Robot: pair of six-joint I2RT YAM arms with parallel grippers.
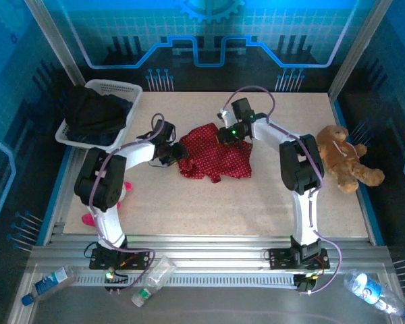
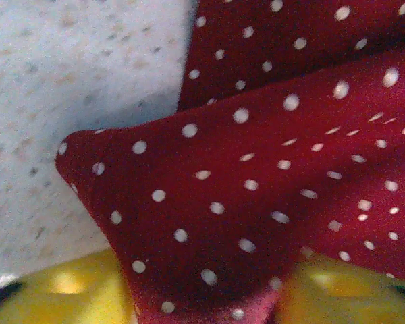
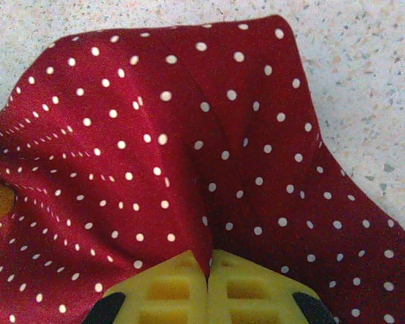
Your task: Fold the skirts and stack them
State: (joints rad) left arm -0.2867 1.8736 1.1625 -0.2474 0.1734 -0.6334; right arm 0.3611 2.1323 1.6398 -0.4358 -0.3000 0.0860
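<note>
The red skirt (image 1: pixel 212 158) with small white dots lies crumpled in the middle of the table. My left gripper (image 1: pixel 177 152) is at its left edge. In the left wrist view a thick fold of the skirt (image 2: pixel 256 189) fills the space between the yellow fingers (image 2: pixel 67 290), and the left gripper (image 2: pixel 209 304) is closing on it. My right gripper (image 1: pixel 226 135) is at the skirt's far edge. Its yellow pads (image 3: pixel 169 290) meet with a pleat of the skirt (image 3: pixel 189 148) pinched in the seam, so the right gripper (image 3: pixel 208 283) is shut on the cloth. A black skirt (image 1: pixel 91 111) is heaped in the basket.
A white basket (image 1: pixel 115 86) stands at the far left corner of the table. A brown teddy bear (image 1: pixel 344 158) lies at the right edge. A pink-and-white plush toy (image 1: pixel 91 217) sits beside the left arm. Plastic bottles (image 1: pixel 152 277) lie on the near metal rail.
</note>
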